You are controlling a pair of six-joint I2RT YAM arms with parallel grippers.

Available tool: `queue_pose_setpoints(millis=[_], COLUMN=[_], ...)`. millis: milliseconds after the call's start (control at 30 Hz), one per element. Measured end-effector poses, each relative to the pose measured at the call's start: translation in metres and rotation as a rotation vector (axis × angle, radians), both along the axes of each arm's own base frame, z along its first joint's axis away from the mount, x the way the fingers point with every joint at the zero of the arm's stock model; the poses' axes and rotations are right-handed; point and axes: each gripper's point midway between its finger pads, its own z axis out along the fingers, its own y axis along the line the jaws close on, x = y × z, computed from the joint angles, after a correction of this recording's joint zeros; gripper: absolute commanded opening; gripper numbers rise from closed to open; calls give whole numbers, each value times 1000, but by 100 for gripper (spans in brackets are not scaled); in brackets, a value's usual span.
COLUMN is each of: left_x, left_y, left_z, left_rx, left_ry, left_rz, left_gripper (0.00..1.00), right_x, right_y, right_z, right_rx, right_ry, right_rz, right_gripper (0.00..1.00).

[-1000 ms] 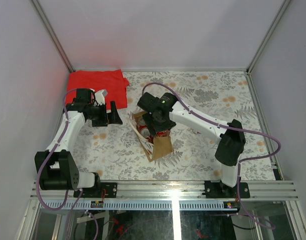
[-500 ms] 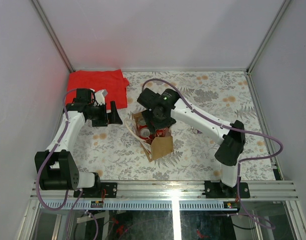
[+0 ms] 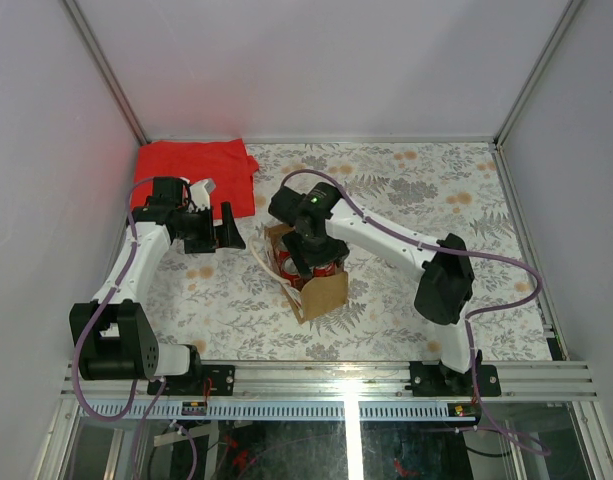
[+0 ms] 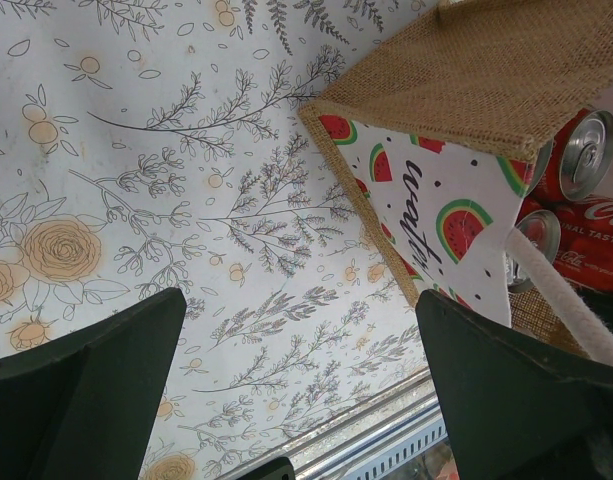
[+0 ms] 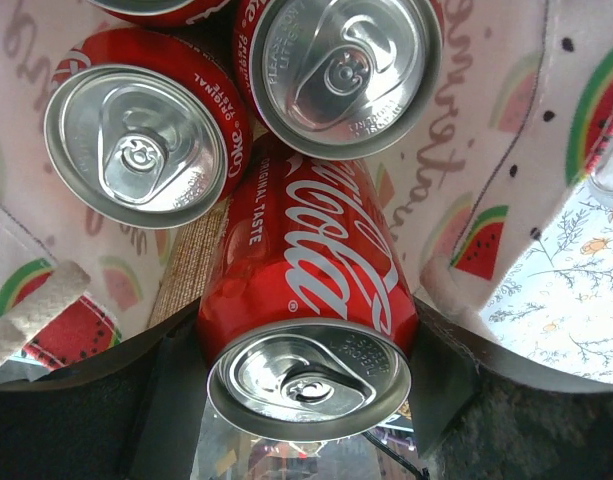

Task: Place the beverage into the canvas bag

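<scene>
Two fingers (image 5: 171,395) of the right hand (image 5: 306,385) clamp a red cola can (image 5: 311,290) by its sides, lid toward the wrist camera and base pointing down into the canvas bag (image 5: 506,200). Over the last second the right arm has swung slightly toward 9 o'clock on the top view, its elbow drawing in. The wrist still stands squarely over the bag's mouth. The gripped can's far end lies against two upright cans already inside, one (image 5: 136,140) at its 10 o'clock and one (image 5: 346,70) at its 12 o'clock, with watermelon-print lining on both sides. A cream rope handle (image 5: 26,315) hangs at 8 o'clock.

By my reading the beverage is within the opening but not delivered, since the grip is unreleased. What is left is to lower it and let go, and the tight packing may leave it leaning on its neighbours.

The left hand (image 4: 296,380) has not moved. It is spread wide and holding nothing, just beside the bag at its 9 o'clock. The red cloth (image 3: 196,165) lies far off at 10 o'clock on the bench (image 3: 436,190)
</scene>
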Motion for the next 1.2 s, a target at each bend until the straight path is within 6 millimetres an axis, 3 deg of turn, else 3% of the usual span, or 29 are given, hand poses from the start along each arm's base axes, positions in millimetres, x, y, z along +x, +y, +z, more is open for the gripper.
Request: queue_pose_setpoints(millis=[600,1033,1067,1200], left_x=[0,0,0,0], left_y=[0,0,0,0], left_z=[0,0,0,0], left_rx=[0,0,0,0], left_ry=[0,0,0,0], left_rz=[0,0,0,0], left_gripper=[100,100,100,100], right_x=[-2,-4,-4,-6], right_y=[-3,-4,-4,-5], right_z=[-7,-55,-56,-62], right_rx=[-24,-38,-39,-45], right_ry=[18,30,31,30], right_rz=[-1,-14,-14,-12], right_gripper=[0,0,1,34])
